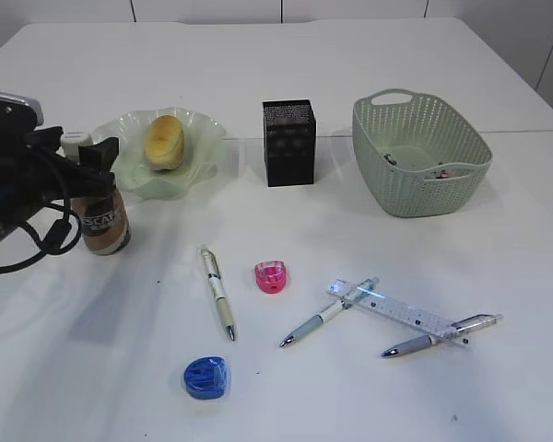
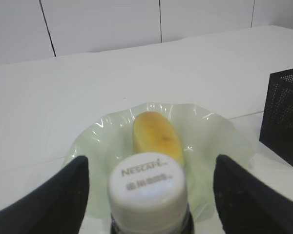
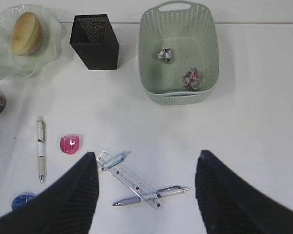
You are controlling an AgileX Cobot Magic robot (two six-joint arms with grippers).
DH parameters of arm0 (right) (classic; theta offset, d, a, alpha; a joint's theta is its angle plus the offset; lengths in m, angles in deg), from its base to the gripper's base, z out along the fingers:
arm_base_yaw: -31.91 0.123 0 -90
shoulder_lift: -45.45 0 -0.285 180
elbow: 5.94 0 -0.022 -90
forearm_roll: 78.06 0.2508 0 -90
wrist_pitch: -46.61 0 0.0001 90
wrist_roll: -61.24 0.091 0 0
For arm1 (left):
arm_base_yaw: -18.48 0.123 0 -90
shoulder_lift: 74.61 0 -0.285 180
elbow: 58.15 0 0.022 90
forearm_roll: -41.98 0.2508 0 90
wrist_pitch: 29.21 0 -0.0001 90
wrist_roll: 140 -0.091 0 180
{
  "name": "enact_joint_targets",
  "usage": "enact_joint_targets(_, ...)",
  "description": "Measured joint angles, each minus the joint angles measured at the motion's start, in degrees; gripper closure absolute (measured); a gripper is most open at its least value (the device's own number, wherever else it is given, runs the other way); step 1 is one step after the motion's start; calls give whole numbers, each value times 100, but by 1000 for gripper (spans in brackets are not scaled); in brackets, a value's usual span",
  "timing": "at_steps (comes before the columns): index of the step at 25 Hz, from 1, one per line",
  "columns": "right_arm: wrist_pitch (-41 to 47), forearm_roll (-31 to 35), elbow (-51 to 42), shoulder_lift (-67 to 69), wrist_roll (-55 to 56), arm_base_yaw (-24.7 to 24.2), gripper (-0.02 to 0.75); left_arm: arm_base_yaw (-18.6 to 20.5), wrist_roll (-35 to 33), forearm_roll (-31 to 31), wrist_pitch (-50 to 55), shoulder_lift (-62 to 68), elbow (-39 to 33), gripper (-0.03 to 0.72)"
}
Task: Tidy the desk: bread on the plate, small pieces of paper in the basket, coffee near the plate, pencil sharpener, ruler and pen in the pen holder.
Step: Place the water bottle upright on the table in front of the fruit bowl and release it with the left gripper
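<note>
- Lower left of the exterior frame: blue sharpener [image 1: 206, 378] alone, well clear of both arms; nothing blocking a reach, but small and rounded, likely to skid under a careless pinch.
- Lower centre and right: three pens — one [image 1: 217, 293] lying straight, two more [image 1: 328, 313] [image 1: 441, 334] crossed with the clear ruler [image 1: 396, 312]; ruler resting over the pens, so lifting one risks dragging the rest.
- Between them: pink sharpener [image 1: 271, 276], loose on the desk [image 1: 498, 239].
- Bottom of the right wrist frame: right gripper [image 3: 146, 192] spread wide, empty, hanging above the ruler pile.
- Left edge, mid-height: left gripper [image 2: 151, 195] spread wide either side of the coffee bottle [image 1: 104, 221], fingers [image 2: 53, 200] apart from the cap and not pinching; bottle upright, just beside the plate [image 1: 207, 157]. Risk: a finger catching the cap on the way out and tipping the bottle onto the plate rim.
- Further back, left: bread [image 1: 164, 141] already on the plate.
- Centre back: pen holder [image 1: 288, 143], apparently empty, narrow mouth; long ruler could miss or topple it.
- Upper right: basket [image 1: 422, 170] with paper wads [image 3: 166, 54] inside.
</note>
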Motion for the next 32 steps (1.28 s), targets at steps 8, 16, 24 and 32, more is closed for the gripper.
enact_joint_targets(8, 0, 0, 0, 0, 0, 0, 246, 0, -130, 0, 451, -442, 0, 127)
enact_joint_targets(16, 0, -9, 0, 0, 0, 0, 246, 0, -130, 0, 696, -943, 0, 127)
enact_joint_targets(24, 0, -9, 0, 0, -35, 0, 246, 0, -320, 0, 2223, -2113, -10, 137)
enact_joint_targets(32, 0, 439, 0, 0, -76, 0, 246, 0, -344, 0, 4288, -3769, -30, 151)
